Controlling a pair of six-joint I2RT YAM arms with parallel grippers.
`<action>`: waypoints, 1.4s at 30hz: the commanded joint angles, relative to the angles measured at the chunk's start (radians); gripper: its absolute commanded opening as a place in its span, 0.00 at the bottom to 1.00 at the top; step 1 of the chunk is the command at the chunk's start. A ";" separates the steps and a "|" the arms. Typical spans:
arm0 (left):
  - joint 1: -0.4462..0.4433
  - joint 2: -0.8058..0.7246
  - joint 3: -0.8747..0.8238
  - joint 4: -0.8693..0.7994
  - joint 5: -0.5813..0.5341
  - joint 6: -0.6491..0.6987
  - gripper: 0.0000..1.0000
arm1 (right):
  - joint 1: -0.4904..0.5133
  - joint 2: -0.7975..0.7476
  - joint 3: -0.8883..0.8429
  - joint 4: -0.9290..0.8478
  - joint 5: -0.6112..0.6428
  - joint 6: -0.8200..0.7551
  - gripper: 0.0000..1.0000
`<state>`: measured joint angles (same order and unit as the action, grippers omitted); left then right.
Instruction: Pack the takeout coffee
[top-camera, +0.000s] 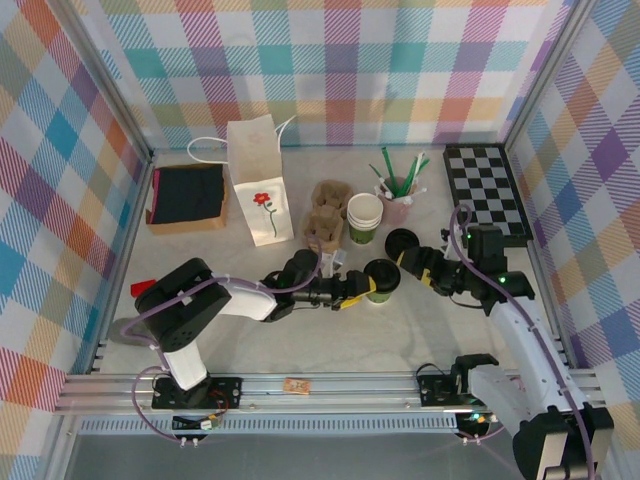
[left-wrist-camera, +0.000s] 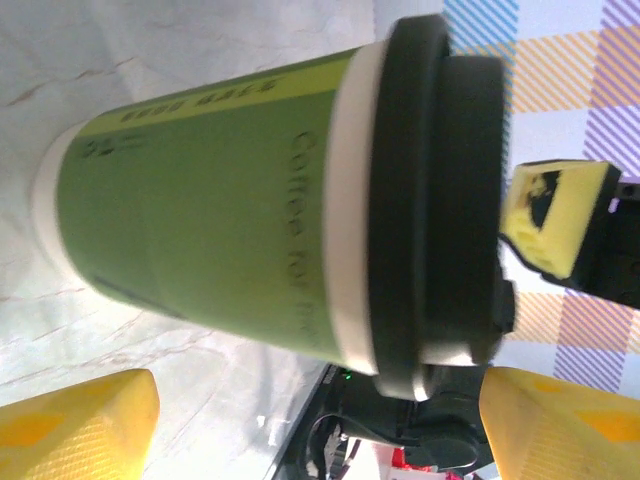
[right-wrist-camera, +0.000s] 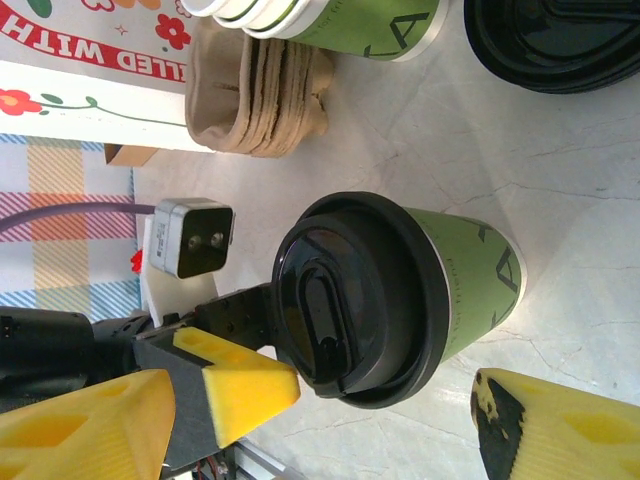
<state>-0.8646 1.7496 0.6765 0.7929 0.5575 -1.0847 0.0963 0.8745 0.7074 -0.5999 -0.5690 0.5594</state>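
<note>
- Stack of cups (right-wrist-camera: 340, 25), beyond the takeout coffee (right-wrist-camera: 400, 290): cut off by the frame edge.
- Loose black lid (right-wrist-camera: 560, 40), near the takeout coffee: partly cut off.
- Small brown thing (top-camera: 295, 385), nearer than the takeout coffee: too small to tell.

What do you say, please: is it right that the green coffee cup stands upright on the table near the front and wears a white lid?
Not quite: the lid is black, not white, as the right wrist view shows. Otherwise yes: the green coffee cup stands upright on the table near the front.
</note>
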 joint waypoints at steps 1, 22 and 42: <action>-0.007 0.005 0.032 0.053 0.009 -0.012 0.84 | -0.010 -0.011 0.021 -0.017 -0.026 -0.027 0.78; 0.004 0.102 0.123 0.104 0.048 -0.018 0.83 | -0.021 -0.015 0.116 -0.105 0.028 -0.091 0.78; 0.469 -0.748 0.198 -1.194 -0.100 0.459 0.81 | 0.442 0.496 0.899 -0.368 0.493 -0.535 0.81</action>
<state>-0.4892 1.0763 0.8860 -0.2214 0.4622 -0.6559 0.4988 1.2819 1.5131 -0.8707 -0.1970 0.1711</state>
